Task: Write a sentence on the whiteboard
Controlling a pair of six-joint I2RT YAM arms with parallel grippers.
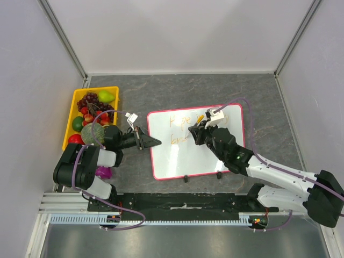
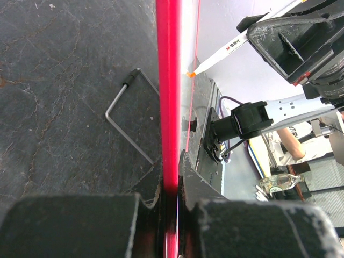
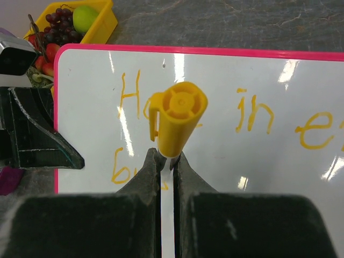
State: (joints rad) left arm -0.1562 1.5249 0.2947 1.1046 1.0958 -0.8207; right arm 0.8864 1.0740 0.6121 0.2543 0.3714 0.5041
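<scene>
Grey marbled tabletop (image 1: 215,91) carries your whiteboard (image 1: 177,161) near the middle, its pink frame all round and two black feet on the near edge. The sentence (image 3: 252,110) – thin orange writing in two lines – sits on the board's far half; you can read "in", while other words are covered or cut off. Your right gripper (image 3: 166,161) pinches a white marker (image 3: 177,115) with a yellow cap on its back end, its orange tip at the board. Your left gripper (image 2: 171,196) is clamped on the board's left frame edge. A yellow fruit tray (image 1: 69,126) lies further left.
</scene>
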